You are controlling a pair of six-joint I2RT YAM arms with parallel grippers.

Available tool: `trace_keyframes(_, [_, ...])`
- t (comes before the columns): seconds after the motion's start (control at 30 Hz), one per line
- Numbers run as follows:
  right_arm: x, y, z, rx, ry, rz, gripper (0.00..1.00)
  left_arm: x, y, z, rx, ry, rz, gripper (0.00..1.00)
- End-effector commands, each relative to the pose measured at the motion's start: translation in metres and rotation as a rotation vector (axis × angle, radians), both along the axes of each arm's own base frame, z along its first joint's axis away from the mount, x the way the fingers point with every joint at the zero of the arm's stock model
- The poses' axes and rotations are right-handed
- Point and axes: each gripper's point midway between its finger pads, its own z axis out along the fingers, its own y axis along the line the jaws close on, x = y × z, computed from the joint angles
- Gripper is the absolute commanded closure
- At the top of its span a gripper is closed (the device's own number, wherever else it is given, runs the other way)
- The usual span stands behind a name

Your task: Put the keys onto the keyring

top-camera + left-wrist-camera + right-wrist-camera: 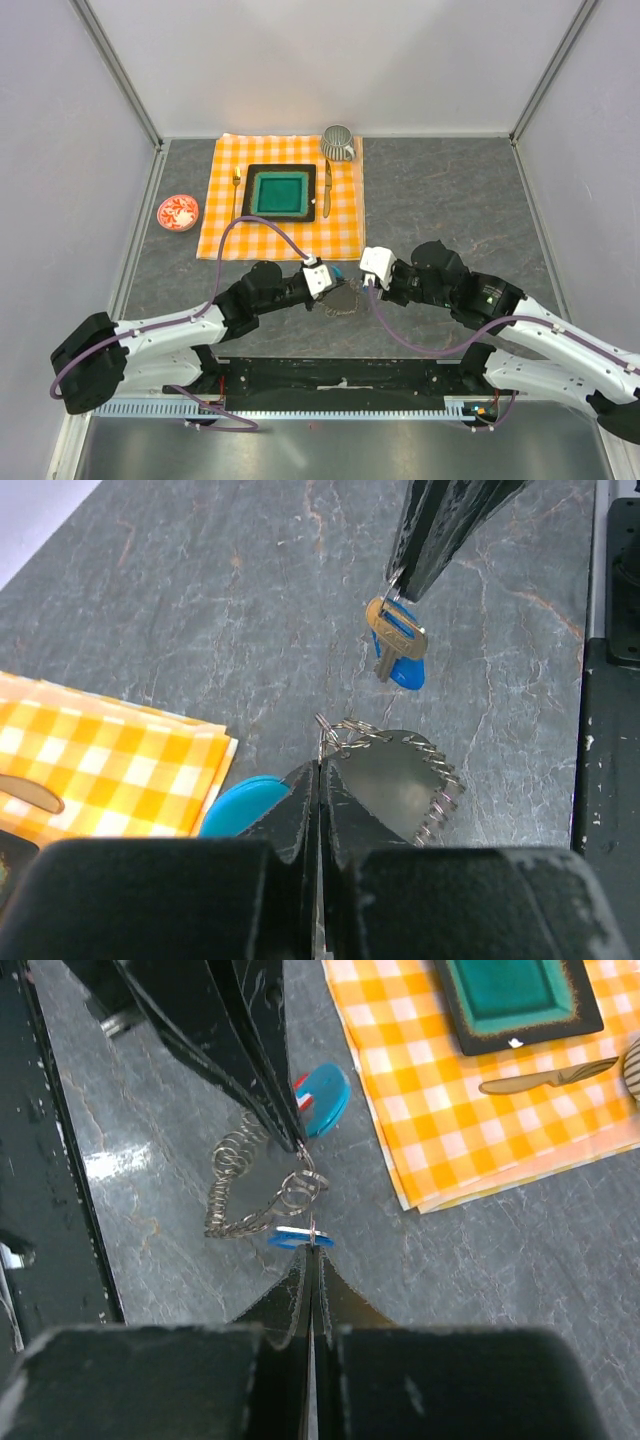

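2 grippers meet by the near edge of the table (450, 200). The left gripper (320, 767) is clamped on the keyring (437, 780). The right gripper (312, 1252) pinches the blue-tagged key (395, 630) just beside it. Step judged: threading. Next move calls for aligning the key's hole with the ring's free end.

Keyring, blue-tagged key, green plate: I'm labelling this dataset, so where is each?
keyring (450, 783), left wrist view, coiled right edge.
blue-tagged key (397, 632), left wrist view, gold head.
green plate (280, 192), top external view, bare centre.
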Motion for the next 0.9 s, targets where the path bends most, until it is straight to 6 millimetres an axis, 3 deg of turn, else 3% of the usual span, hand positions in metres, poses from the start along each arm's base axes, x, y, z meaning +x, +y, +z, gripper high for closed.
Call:
trace_keyframes(0.0, [-0.002,-0.001,0.009,-0.013,-0.047,0.041,1.0,-0.001,-0.004,0.03,-0.044,-0.135,-0.051,0.98])
trace_keyframes(0.17, [0.004,-0.003,0.008,-0.02,-0.079,0.018,1.0,-0.003,-0.005,0.03,-0.043,-0.126,-0.061,0.98])
trace_keyframes(0.3, [0.01,0.0,0.018,0.019,-0.118,-0.002,1.0,-0.003,-0.006,0.035,-0.052,-0.133,-0.069,0.98])
trace_keyframes(0.7, [0.01,0.009,0.03,0.008,-0.126,0.034,1.0,-0.01,-0.004,0.073,-0.133,-0.219,-0.097,0.98])
trace_keyframes(0.87, [0.022,0.003,0.039,0.004,-0.17,-0.027,1.0,-0.02,-0.003,0.069,-0.11,-0.247,-0.154,0.98])
